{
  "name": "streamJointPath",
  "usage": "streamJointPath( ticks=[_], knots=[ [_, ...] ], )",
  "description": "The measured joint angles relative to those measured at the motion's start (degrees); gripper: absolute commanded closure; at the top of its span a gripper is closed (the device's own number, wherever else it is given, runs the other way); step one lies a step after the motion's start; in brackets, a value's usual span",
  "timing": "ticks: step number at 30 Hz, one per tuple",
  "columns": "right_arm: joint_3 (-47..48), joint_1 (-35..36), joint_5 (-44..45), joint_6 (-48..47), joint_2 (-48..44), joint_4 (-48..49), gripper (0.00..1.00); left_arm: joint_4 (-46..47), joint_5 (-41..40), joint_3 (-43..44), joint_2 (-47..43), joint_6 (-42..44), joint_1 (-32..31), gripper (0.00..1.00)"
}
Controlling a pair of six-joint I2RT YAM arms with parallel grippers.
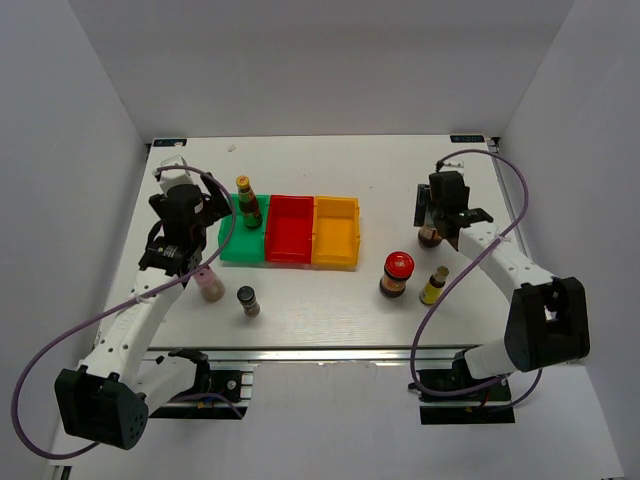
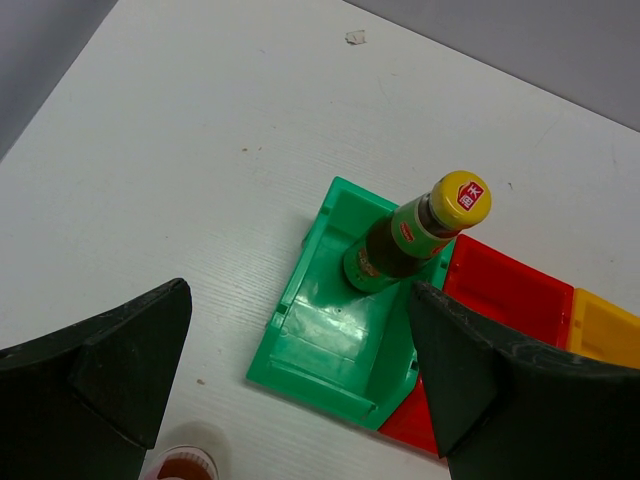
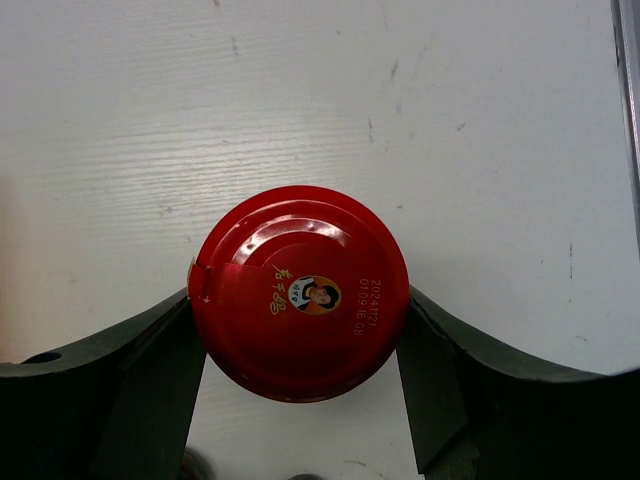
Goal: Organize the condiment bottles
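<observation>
On the white counter (image 1: 320, 300), the green bin (image 2: 330, 345) holds the tall bottle (image 2: 405, 240) upright, cap up. Over this bin the left tool (image 2: 298, 300) gapes empty; far right, the right tool (image 3: 300, 310) grips a red-lidded jar (image 3: 298, 255).

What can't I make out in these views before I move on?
Right wrist: the red-lidded jar shows only its lid, which hides whether the right hand grips it.
Top: the right hand covers most of that jar.
Left wrist: the pink shaker is cut off by the bottom edge.
</observation>
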Motion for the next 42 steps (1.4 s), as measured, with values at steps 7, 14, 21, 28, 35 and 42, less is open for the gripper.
streamJointPath(
  ticks=[7,14,21,28,35,42],
  knots=[
    [8.3,8.1,-1.6,-4.3,-0.8,-0.8,0.71,0.9,1.2,-0.2,0.0,0.0,0.0,0.02],
    [18.6,21.0,-9.2,-7.7,1.2,-0.3,0.72,1.7,3.0,-0.4,0.5,-0.5,0.0,0.02],
    [29.9,31.3,-16.2,-8.2,14.5,0.7,0.73,1.9,3.3,-0.6,0.9,-2.8,0.0,0.02],
    [38.8,34.6,-15.3,-9.1,27.2,-0.2,0.75,2.0,3.8,-0.9,0.2,-3.9,0.0,0.02],
    [44.1,34.7,-12.6,-9.4,34.5,-0.3,0.73,2.0,3.9,-0.9,-0.5,-4.3,0.0,0.02],
    [47.7,34.4,-10.1,-9.4,40.6,-0.4,0.61,2.0,4.3,-0.9,-1.1,-4.5,0.0,0.02]
  ],
)
